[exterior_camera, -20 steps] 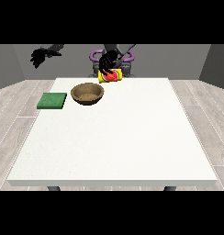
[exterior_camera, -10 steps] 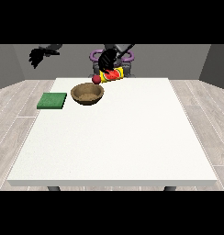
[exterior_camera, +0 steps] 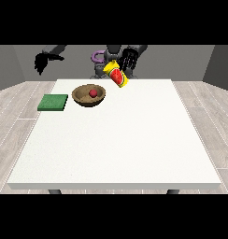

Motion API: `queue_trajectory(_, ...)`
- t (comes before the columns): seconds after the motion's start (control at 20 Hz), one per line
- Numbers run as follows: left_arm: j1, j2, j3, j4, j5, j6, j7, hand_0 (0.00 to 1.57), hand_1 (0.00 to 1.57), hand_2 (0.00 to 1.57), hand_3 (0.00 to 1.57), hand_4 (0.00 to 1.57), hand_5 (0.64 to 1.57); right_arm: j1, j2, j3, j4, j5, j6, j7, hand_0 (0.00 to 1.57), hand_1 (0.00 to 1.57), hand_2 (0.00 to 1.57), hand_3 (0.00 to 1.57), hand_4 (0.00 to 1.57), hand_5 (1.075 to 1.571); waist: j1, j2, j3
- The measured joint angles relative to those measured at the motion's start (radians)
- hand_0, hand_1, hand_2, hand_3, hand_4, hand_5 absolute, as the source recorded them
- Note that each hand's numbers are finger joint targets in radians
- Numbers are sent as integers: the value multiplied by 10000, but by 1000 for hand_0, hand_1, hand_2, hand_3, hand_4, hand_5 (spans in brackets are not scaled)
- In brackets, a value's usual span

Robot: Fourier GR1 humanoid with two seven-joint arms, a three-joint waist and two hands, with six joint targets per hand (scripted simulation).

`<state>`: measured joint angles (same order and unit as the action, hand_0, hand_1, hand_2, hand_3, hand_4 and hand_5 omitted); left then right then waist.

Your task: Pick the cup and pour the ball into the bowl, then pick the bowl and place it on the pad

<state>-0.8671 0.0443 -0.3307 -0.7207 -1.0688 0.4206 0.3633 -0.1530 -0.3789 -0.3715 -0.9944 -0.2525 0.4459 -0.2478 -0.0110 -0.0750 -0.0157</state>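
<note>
A brown wooden bowl (exterior_camera: 86, 103) stands at the table's far left, and a small red ball (exterior_camera: 93, 94) lies inside it. To its left a flat green pad (exterior_camera: 53, 102) rests on the table. A yellow cup (exterior_camera: 117, 76) with a watermelon picture tilts in the air just right of the bowl, over the far edge. The hand at the view's right (exterior_camera: 130, 58) is above and right of the cup with its fingers holding it. The hand at the view's left (exterior_camera: 41, 63) is raised off the table's far left corner, fingers relaxed and holding nothing.
The white table (exterior_camera: 116, 140) spreads wide towards the camera. The robot's torso with a purple part (exterior_camera: 96, 58) stands behind the far edge. Grey floor surrounds the table.
The red ball has gone from the cup's mouth into the bowl. The hand at the view's right has risen to the right and kept hold of the cup, which has shifted right.
</note>
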Motion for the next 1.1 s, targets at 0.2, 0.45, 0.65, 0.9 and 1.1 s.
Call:
queue_trajectory(0.2, 1165, -270, 1261, -1157, 2838, 873, -825, 0, 0, 0, 0, 0, 1553, -345, 412, 166, -218, 19, -270, -46, 0, 0, 0, 0, 282, 1567, -46, 767, -60)
queue_trajectory(0.45, 2451, -391, 1875, -2743, 6354, 458, -2866, 0, 0, 0, 0, 0, 1565, -736, 1166, 477, -504, 374, -1255, -56, 0, 0, 0, 0, 213, 1571, 252, 1304, -3)
queue_trajectory(0.65, 3426, -356, 2136, -3475, 8188, -615, -4654, 0, 0, 0, 0, 0, 1564, -822, 2037, 728, -664, 736, -2381, -111, 0, 0, 0, 0, 319, 1570, 754, 1584, 72)
queue_trajectory(0.9, 4286, -47, 2600, -3672, 9273, -1882, -6243, 0, 0, 0, 0, 0, 1564, -1088, 2646, 923, -503, 981, -3246, -279, 0, 0, 0, 0, 306, 1568, 954, 1797, 129)
queue_trajectory(1.1, 4728, 192, 2751, -4132, 9632, -2551, -6399, 0, 0, 0, 0, 0, 1565, -1446, 2614, 771, 413, 978, -3526, -664, 0, 0, 0, 0, 251, 1567, 1164, 1750, 151)
